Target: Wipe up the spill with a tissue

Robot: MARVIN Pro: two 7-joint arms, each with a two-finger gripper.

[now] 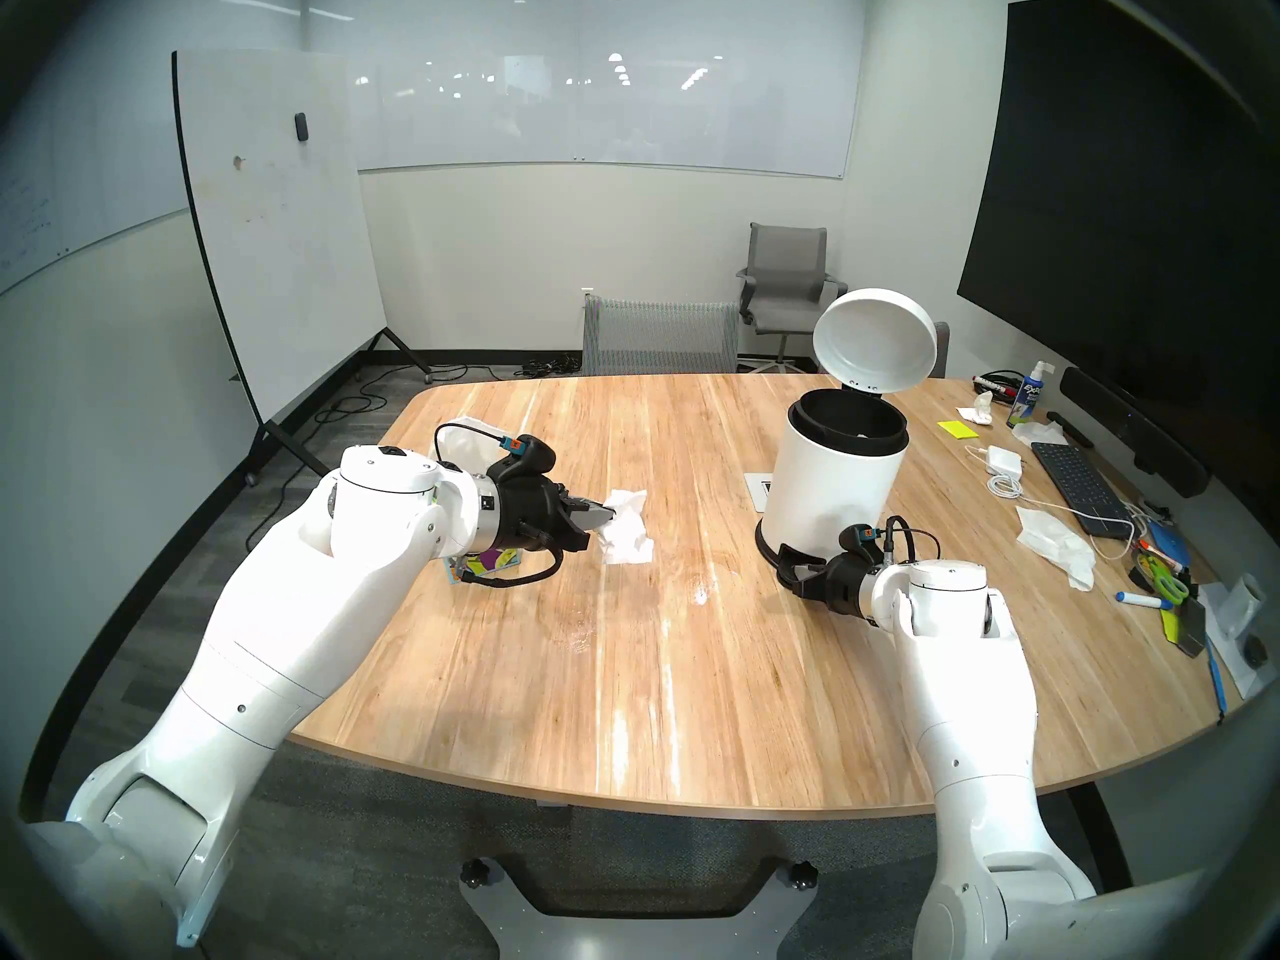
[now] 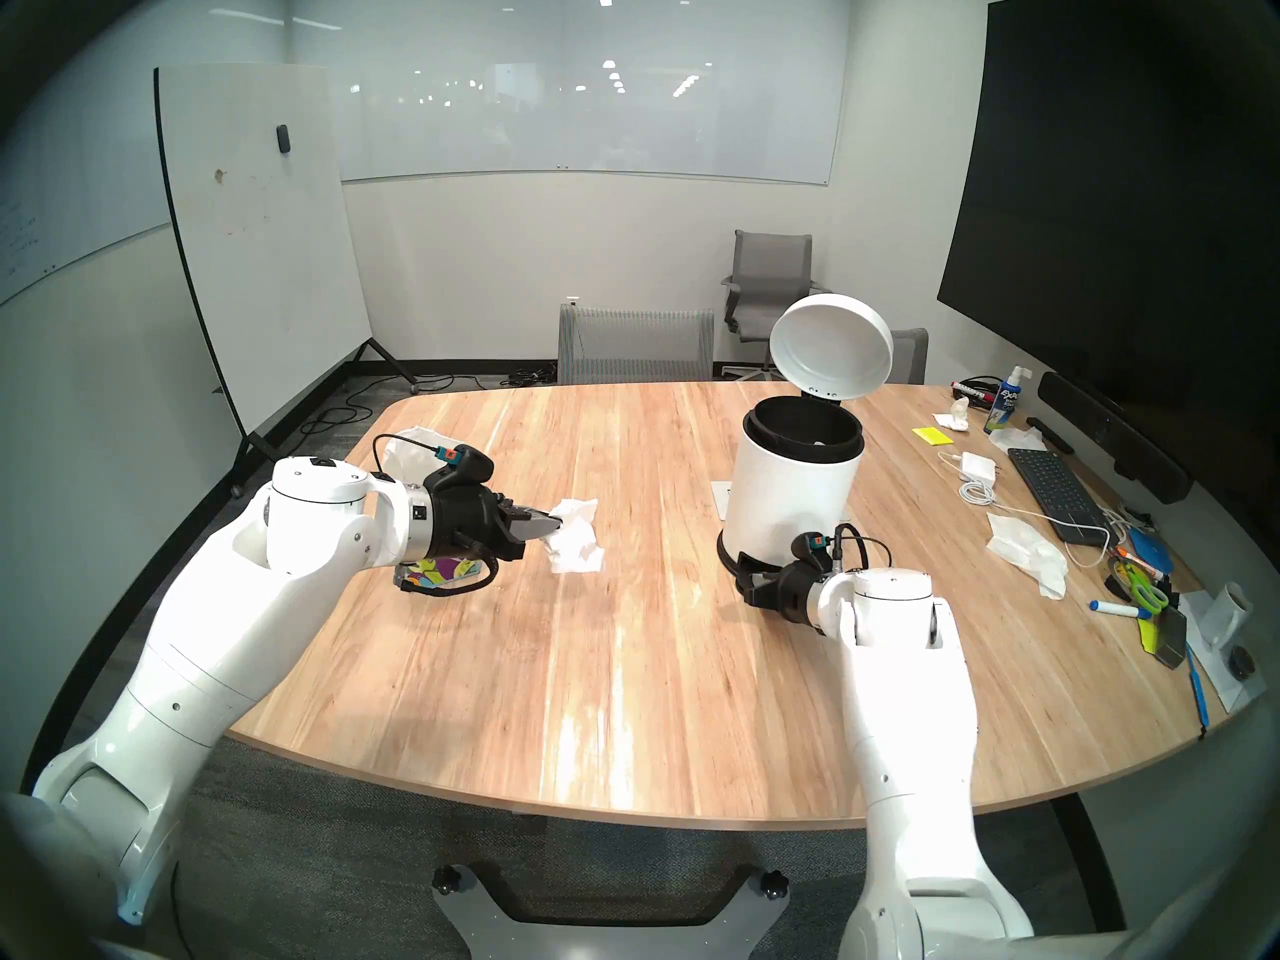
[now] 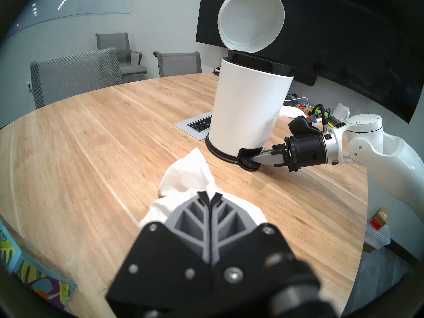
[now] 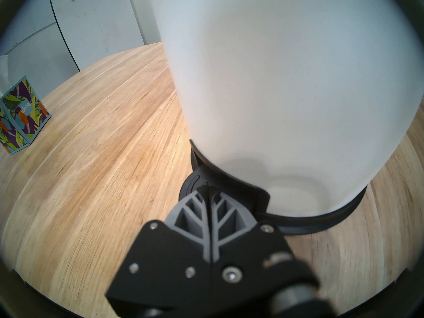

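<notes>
Crumpled thin white paper tissue [image 1: 627,529] pinched at one corner between the pressed-together grey ribbed fingers [image 3: 199,221] of the left gripper [image 1: 604,515], hanging off the tips above the light wooden oval table [image 1: 623,695], most of the sheet drooping toward the tabletop; whether its lower edge touches the wood, impossible to tell. In the left wrist view, tissue [image 3: 185,179] bunched up ahead of and around the closed fingertips of the left gripper [image 3: 210,197]. Dark-brown spots of the spill not made out anywhere; only a faint glossy patch on the wood between the tissue and the bin.

Just behind and beneath the left wrist, cube-shaped tissue box with teal rim and colourful leaf print [image 1: 488,565], mostly hidden by the arm, clearer in the right wrist view [image 4: 21,114].

Well to the right, tall white cylindrical pedal bin with black rim and base [image 1: 828,494], its round white lid [image 1: 874,338] standing open and upright. Right gripper [image 3: 253,159] low at the foot of the bin, grey fingers [image 4: 199,209] closed together with nothing between them, tips resting on the black foot pedal [image 3: 249,163].

Beyond the bin along the right edge of the table, black keyboard [image 1: 1073,480], white charger with cable [image 1: 1001,461], more loose crumpled tissues [image 1: 1056,543], blue-and-white spray bottle [image 1: 1032,394], markers and scissors.
</notes>
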